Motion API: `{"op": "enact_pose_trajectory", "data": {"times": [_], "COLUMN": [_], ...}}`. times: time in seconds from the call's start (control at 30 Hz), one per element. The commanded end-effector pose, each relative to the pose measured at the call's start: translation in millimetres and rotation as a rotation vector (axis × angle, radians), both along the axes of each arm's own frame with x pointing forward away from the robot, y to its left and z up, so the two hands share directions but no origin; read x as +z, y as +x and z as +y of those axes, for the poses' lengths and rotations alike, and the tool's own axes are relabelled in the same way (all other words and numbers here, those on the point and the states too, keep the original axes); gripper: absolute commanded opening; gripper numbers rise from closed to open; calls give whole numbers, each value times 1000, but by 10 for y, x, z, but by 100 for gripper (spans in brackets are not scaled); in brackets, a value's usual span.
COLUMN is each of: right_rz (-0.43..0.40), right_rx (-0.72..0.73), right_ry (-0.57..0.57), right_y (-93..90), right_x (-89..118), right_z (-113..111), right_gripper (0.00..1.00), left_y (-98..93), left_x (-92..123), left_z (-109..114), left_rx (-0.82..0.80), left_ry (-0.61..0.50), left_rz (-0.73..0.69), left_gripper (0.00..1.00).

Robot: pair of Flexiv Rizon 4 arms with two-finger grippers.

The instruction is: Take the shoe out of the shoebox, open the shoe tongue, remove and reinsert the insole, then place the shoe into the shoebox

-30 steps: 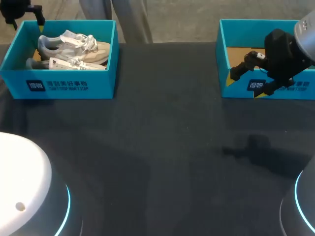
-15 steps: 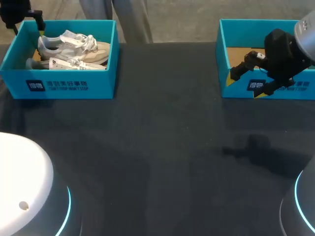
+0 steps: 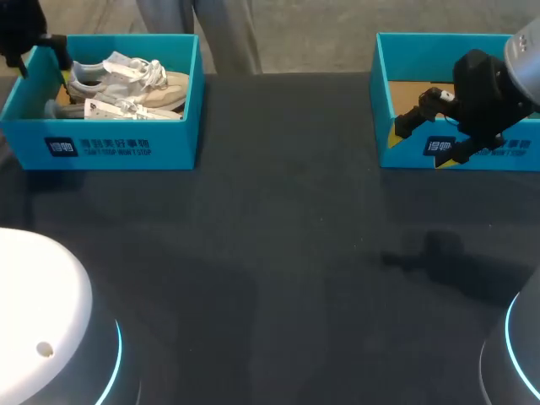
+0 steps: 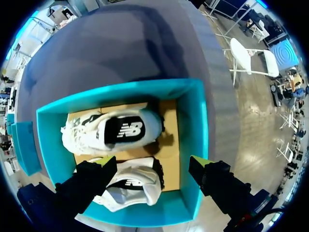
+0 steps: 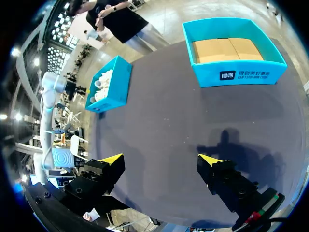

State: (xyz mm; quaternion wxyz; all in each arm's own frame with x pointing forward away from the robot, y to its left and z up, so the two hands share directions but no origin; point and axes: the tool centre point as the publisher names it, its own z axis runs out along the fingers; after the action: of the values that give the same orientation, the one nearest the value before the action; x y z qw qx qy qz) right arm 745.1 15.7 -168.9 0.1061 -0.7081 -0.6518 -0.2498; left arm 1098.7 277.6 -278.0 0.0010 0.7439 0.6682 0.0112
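Note:
A teal shoebox [image 3: 118, 148] at the table's far left holds two white sneakers lying side by side, one [image 3: 131, 78] toward the back and one [image 3: 110, 108] toward the front. My left gripper [image 3: 34, 38] hangs over the box's left end. In the left wrist view it [image 4: 152, 164] is open, straight above the box [image 4: 193, 121]. One sneaker [image 4: 130, 186] lies under the gap between its fingers, and the other [image 4: 113, 133] lies just ahead. My right gripper [image 3: 418, 145] [image 5: 161, 159] hangs open and empty, high above the table.
A second teal shoebox [image 3: 384, 93] [image 5: 234, 75] stands at the far right, showing only a bare cardboard bottom. The right arm hangs in front of it in the head view. Dark tabletop [image 3: 278, 236] stretches between the two boxes.
The left arm has shifted slightly down and to the left over the shoebox's left end. The right arm has not moved.

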Motion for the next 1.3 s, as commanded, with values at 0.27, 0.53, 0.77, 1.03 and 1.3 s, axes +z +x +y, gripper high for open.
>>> {"op": "enact_pose_trajectory", "data": {"times": [0.27, 0.53, 0.77, 1.03, 1.3], "right_rz": [1, 1, 1, 1, 1], "right_rx": [-2, -2, -2, -2, -2], "right_ry": [-2, -2, -2, -2, -2], "right_y": [5, 5, 5, 5, 5], "right_x": [-6, -6, -6, -6, -6], "right_z": [10, 10, 10, 10, 10], "right_gripper": [100, 100, 100, 100, 100], "left_y": [-312, -332, -357, -346, -335], "left_x": [-138, -214, -345, -575, -778], "left_z": [-50, -65, -37, 23, 56], "left_rx": [-15, -12, -3, 5, 11], "left_ry": [-8, -9, -10, -24, -27], "left_rz": [-29, -17, 5, 37, 36], "left_gripper": [100, 100, 100, 100, 100]}}
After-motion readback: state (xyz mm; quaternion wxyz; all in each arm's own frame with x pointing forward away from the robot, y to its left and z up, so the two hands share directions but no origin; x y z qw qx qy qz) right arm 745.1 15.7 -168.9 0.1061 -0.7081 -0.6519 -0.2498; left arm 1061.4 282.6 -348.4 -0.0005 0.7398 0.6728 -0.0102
